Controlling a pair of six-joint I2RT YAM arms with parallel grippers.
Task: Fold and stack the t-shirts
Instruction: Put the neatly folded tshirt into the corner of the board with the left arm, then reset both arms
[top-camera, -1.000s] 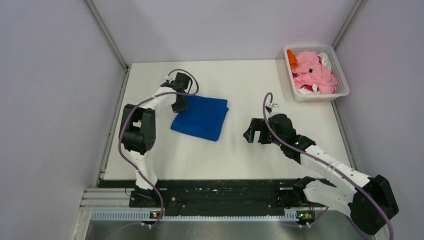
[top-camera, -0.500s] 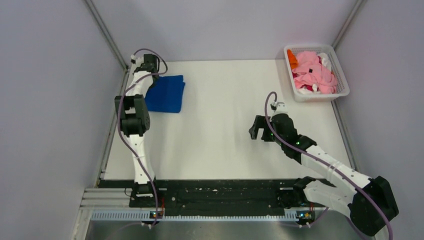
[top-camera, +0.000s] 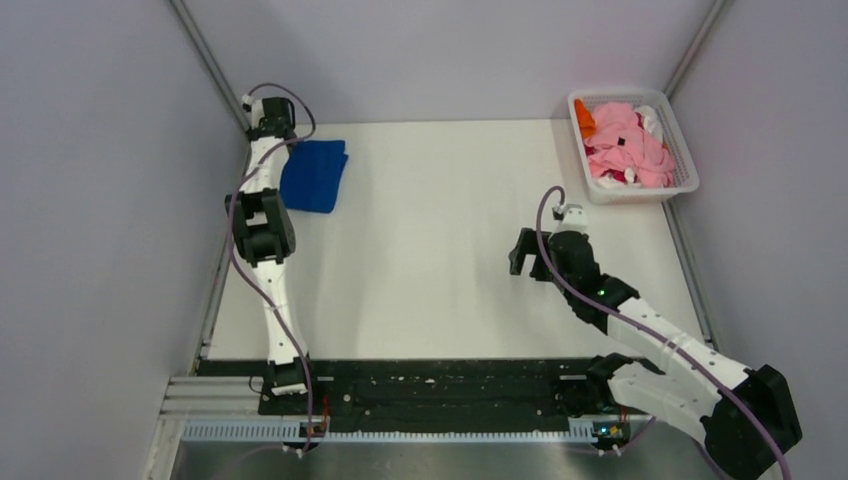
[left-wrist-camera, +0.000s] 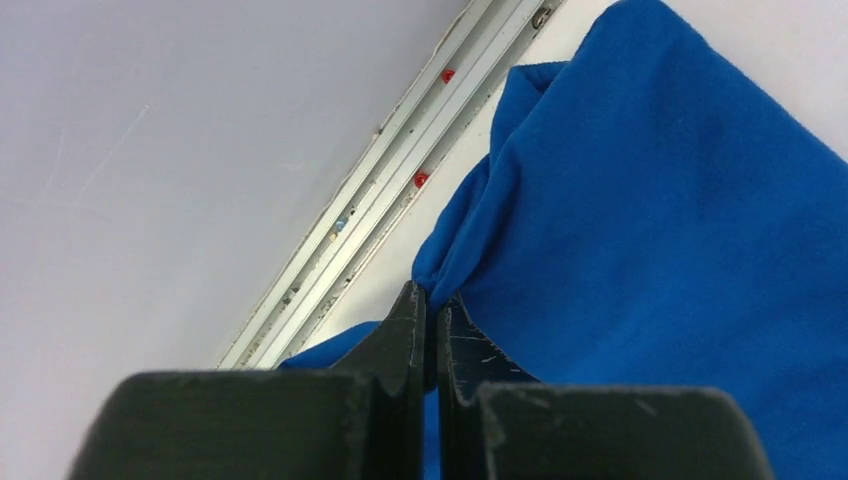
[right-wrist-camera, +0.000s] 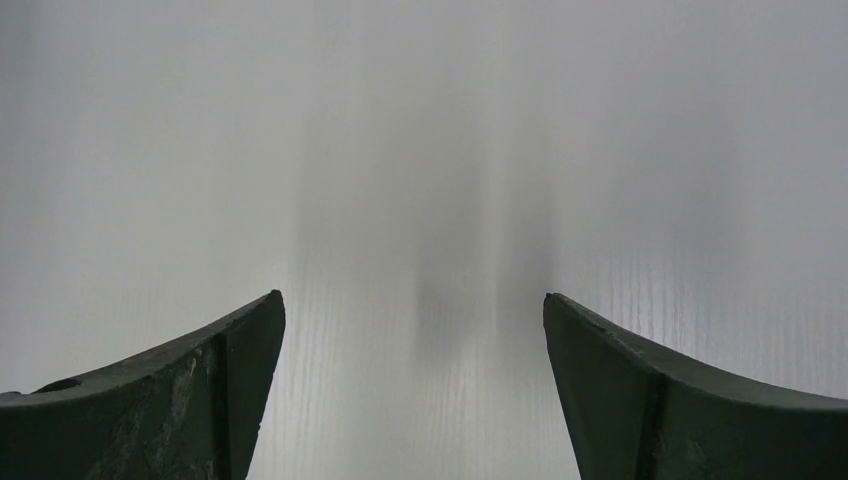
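The folded royal blue t-shirt (top-camera: 314, 175) lies at the table's far left corner, print hidden. My left gripper (top-camera: 277, 133) is at its far left edge, shut on a pinch of the blue cloth (left-wrist-camera: 640, 220), with the jaws closed around the fold in the left wrist view (left-wrist-camera: 432, 305). Pink, orange, white and red shirts (top-camera: 625, 145) are heaped in the white lattice basket (top-camera: 690, 180) at the far right. My right gripper (top-camera: 527, 252) is open and empty above bare table right of centre; the right wrist view (right-wrist-camera: 412, 310) shows only white tabletop between the jaws.
A metal rail (left-wrist-camera: 400, 180) runs along the table's left edge by the grey wall, right beside the blue shirt. Grey walls close in the table on the left, back and right. The arm bases sit on a black rail (top-camera: 440, 390) at the near edge.
My left gripper has dragged the blue shirt from the table's left middle to the far left corner. My right gripper has drifted slightly right and farther away, still open.
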